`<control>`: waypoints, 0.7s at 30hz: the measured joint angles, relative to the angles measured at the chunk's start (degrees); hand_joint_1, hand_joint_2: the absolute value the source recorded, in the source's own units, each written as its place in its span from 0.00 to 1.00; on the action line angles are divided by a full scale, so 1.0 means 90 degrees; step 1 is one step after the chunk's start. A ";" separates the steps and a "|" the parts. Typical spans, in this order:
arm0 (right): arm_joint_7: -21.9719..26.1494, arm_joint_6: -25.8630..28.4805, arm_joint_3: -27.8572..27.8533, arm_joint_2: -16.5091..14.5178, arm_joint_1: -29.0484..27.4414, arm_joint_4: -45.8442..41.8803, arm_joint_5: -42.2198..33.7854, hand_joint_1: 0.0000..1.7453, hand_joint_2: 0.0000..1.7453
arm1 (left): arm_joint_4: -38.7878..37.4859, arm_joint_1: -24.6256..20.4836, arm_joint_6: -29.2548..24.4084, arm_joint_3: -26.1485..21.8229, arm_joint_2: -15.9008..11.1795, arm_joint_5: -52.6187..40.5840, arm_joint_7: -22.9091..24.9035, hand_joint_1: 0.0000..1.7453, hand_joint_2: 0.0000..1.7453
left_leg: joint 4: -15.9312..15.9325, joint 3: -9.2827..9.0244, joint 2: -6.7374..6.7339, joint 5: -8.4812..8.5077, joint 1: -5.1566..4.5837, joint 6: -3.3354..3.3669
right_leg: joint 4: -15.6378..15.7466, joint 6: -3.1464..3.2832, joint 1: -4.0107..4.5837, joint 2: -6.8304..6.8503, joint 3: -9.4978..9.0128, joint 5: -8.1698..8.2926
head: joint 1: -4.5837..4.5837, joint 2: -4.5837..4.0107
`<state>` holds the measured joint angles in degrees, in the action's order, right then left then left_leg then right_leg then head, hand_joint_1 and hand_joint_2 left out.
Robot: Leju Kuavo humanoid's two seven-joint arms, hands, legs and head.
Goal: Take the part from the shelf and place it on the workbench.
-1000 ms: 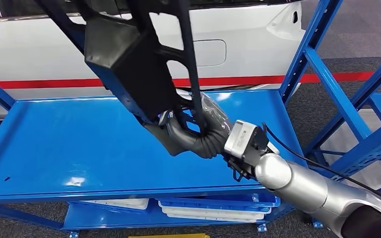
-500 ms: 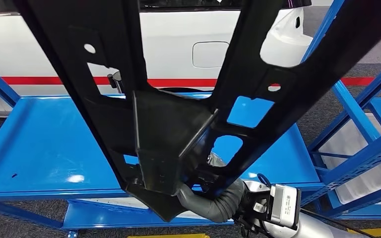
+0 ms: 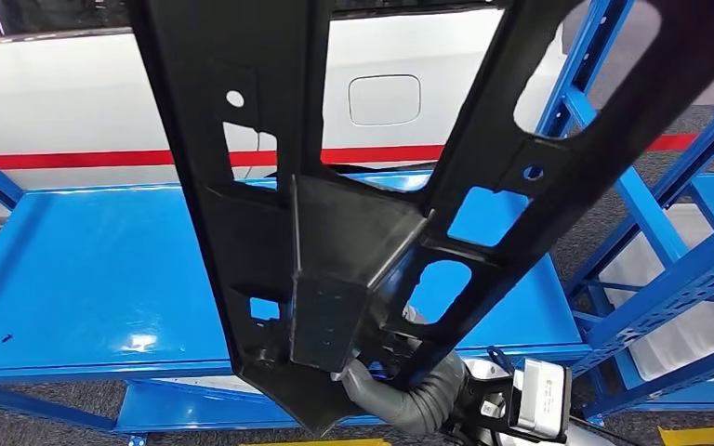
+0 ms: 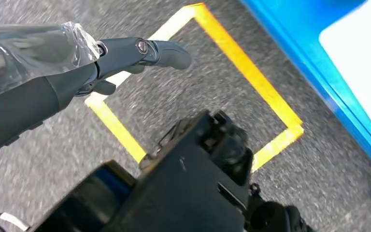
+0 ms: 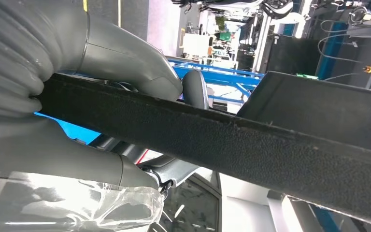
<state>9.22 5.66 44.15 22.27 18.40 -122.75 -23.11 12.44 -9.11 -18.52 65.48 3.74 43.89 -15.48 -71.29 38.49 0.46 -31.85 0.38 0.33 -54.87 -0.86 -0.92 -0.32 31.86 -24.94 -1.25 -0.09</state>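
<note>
I have the black part [image 3: 353, 214] lifted clear above the blue shelf [image 3: 93, 269], its long axis rising up and away from my right hand [image 3: 409, 395], which clamps its lower end. My left hand [image 4: 125, 55] hangs apart, holding nothing.

Car workshop: blue steel shelf [image 3: 84, 269], white car body [image 3: 84, 102]

We see the black part [image 3: 353, 242] run off the head view's top edge and hide most of the right hand [image 3: 409, 395] beneath it, along with the middle of the blue shelf [image 3: 102, 260].
</note>
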 joint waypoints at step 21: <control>0.0274 0.0556 -0.0105 -0.0114 -0.0168 0.0024 0.0092 1.00 1.00 | 0.0001 0.0115 -0.0061 -0.0448 -0.0298 -0.0149 0.0653 0.00 1.00 | 0.1907 -0.0639 -0.0010 0.1146 -0.0047 0.0172 | 0.0016 -0.0196 -0.0011 -0.0024 -0.0322 -0.0252 | -0.0022 0.0000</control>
<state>11.69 10.66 43.21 21.25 16.89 -122.54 -22.28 12.44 -8.07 -19.07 61.45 1.07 42.55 -9.60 -54.12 32.74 0.37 -21.54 -0.04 1.88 -54.72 -2.63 -1.01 -0.54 28.96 -27.21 -1.44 -0.09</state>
